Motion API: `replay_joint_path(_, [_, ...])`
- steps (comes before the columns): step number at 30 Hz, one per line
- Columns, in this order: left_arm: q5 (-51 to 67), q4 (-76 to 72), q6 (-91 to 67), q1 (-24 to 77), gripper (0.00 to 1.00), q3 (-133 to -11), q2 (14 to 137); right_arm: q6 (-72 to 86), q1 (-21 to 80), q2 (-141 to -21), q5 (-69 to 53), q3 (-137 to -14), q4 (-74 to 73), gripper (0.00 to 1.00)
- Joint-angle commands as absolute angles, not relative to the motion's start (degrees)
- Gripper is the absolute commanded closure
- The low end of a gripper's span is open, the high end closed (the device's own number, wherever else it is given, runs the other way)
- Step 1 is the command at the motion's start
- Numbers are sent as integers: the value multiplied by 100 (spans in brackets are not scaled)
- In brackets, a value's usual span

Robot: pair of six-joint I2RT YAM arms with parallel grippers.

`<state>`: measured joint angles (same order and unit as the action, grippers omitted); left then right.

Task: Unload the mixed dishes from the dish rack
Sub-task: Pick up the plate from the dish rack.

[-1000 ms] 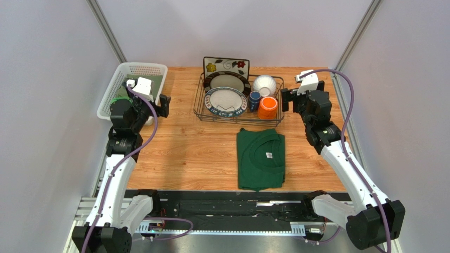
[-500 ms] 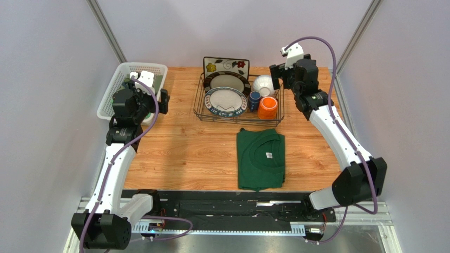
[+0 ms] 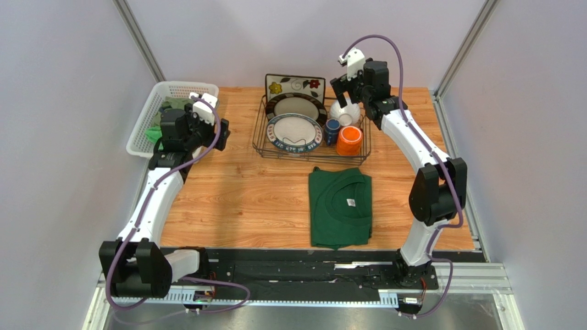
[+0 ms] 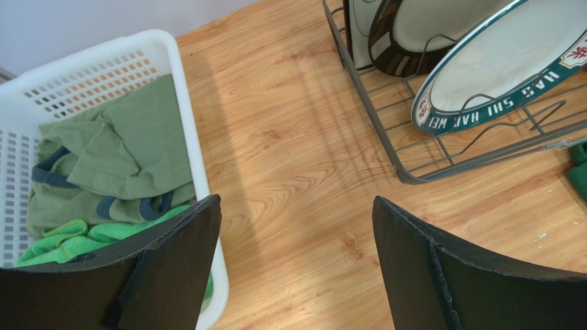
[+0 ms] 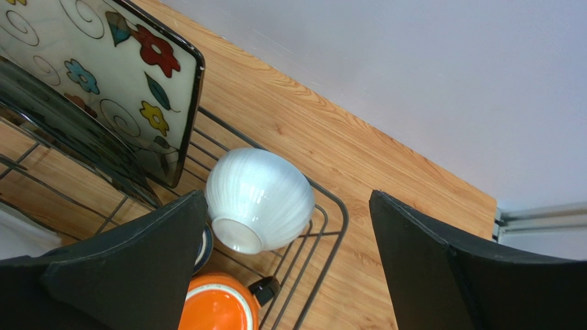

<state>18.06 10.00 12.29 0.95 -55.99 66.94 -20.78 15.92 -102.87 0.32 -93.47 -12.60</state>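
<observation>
Dark thin-wire dish rack (image 3: 258, 141) set at far centre, ribbed white bowl (image 5: 260, 199) lodged in its far right corner, right gripper (image 5: 286, 197) held apart above it, left gripper (image 4: 296, 201) spread wide over wooden table (image 4: 289, 137), left of rack.

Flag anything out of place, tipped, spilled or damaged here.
Nothing spilled or broken. The ribbed white bowl lies tipped, foot showing, in the dark wire dish rack, usual for drying. The folded dark green T-shirt on the wooden table seems unrelated to dishes.
</observation>
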Motion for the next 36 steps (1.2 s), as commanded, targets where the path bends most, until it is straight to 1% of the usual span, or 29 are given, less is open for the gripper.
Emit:
replay_joint_path(1, [2118,414,1608,53,12,-5730,6820,-2312,1547,-10608,-517,-9870,-800,6])
replay_joint_path(13, [2153,150,1723,53,12,-6020,7418,-2259,1547,-11522,-1194,-10880,-1046,7])
replay_joint_path(22, [2399,114,1811,53,12,-6301,7664,-2742,1538,-11961,-1818,-11486,-1204,6])
replay_joint_path(31, [2496,27,1925,53,12,-6354,7752,-2971,1547,-12322,-2539,-11645,-1143,7])
replay_joint_path(36, [2575,-130,1986,53,13,-6381,7831,-3181,1547,-12594,-2654,-11820,-1081,8])
